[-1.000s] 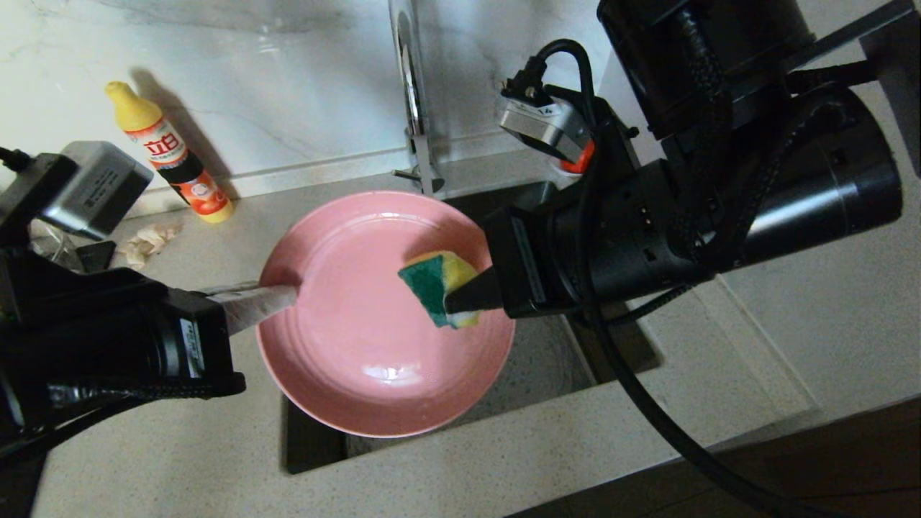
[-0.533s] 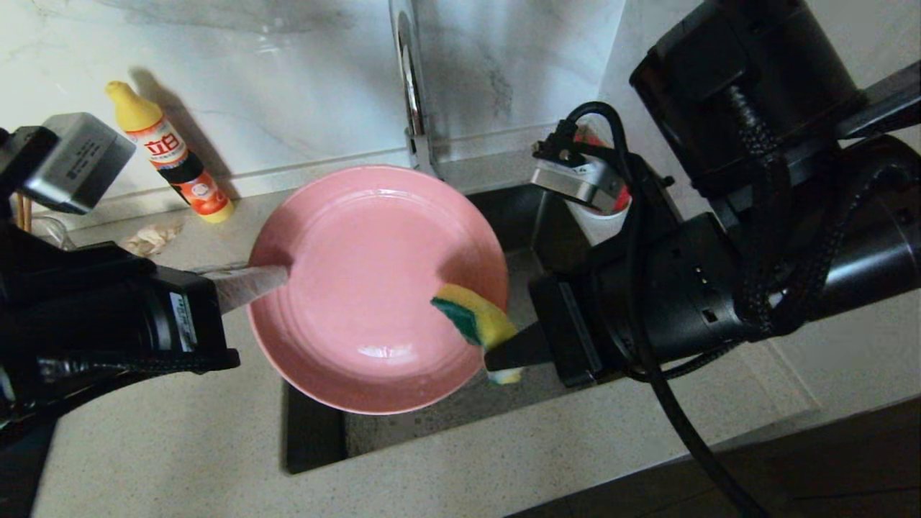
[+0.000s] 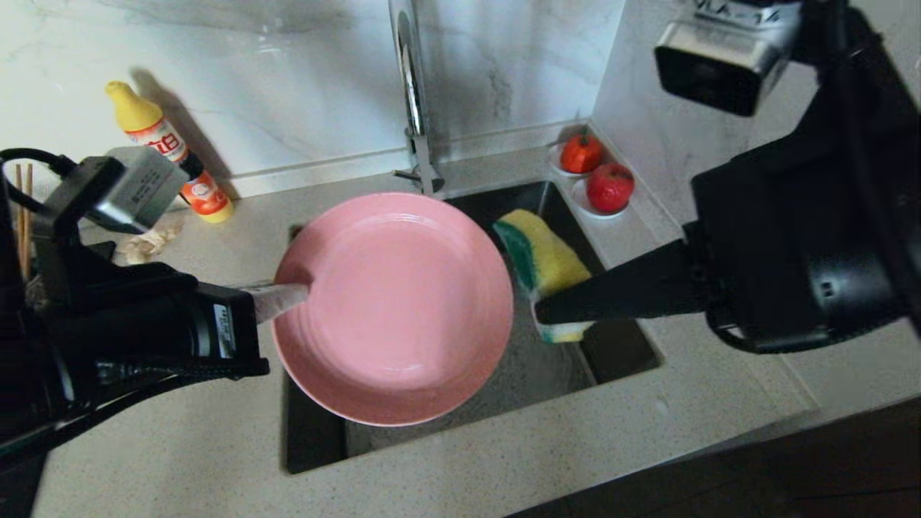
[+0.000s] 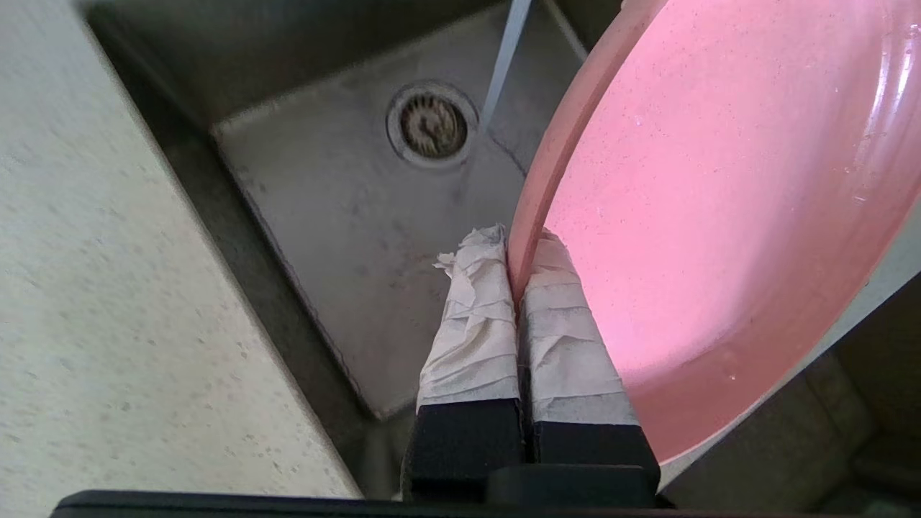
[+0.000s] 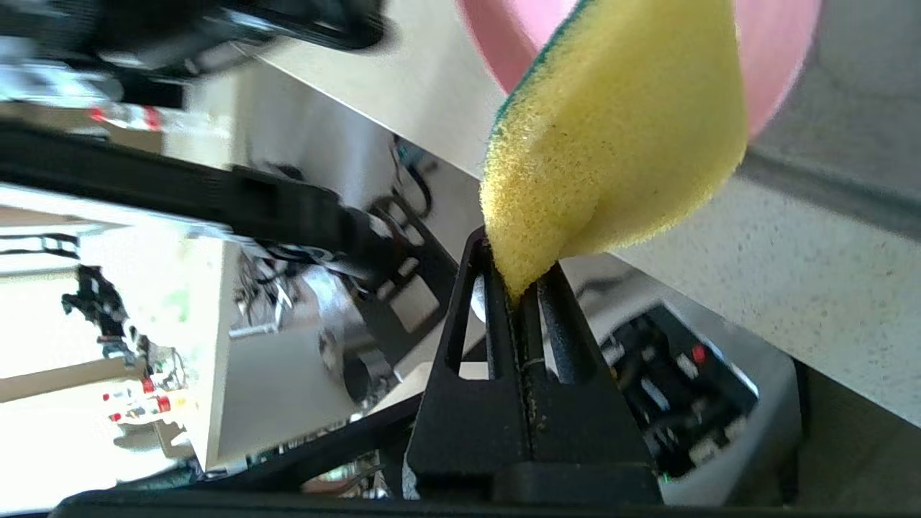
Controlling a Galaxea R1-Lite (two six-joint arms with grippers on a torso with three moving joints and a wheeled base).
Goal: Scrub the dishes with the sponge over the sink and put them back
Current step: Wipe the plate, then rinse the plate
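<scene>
A pink plate (image 3: 392, 309) hangs tilted over the sink (image 3: 619, 352). My left gripper (image 3: 298, 291) is shut on the plate's left rim; its taped fingers (image 4: 468, 324) pinch the rim of the plate (image 4: 719, 180) above the drain (image 4: 432, 126). The right gripper (image 3: 547, 311) is shut on the yellow sponge (image 3: 543, 259), whose green layer faces the plate. The sponge is just right of the plate's rim, apart from its face. In the right wrist view the sponge (image 5: 619, 129) bulges out of the right gripper (image 5: 519, 284). Chopsticks (image 3: 21, 216) stand at the far left edge.
A chrome tap (image 3: 414, 93) rises behind the sink. A detergent bottle (image 3: 169, 155) and an off-white rag (image 3: 147, 241) are on the counter at back left. Two saucers with red fruit (image 3: 610, 187) sit in the back right corner.
My right gripper has drawn the sponge off the plate's face, past its rim and out to the right while the arm rose. The plate has shifted a little in my left gripper's hold.
</scene>
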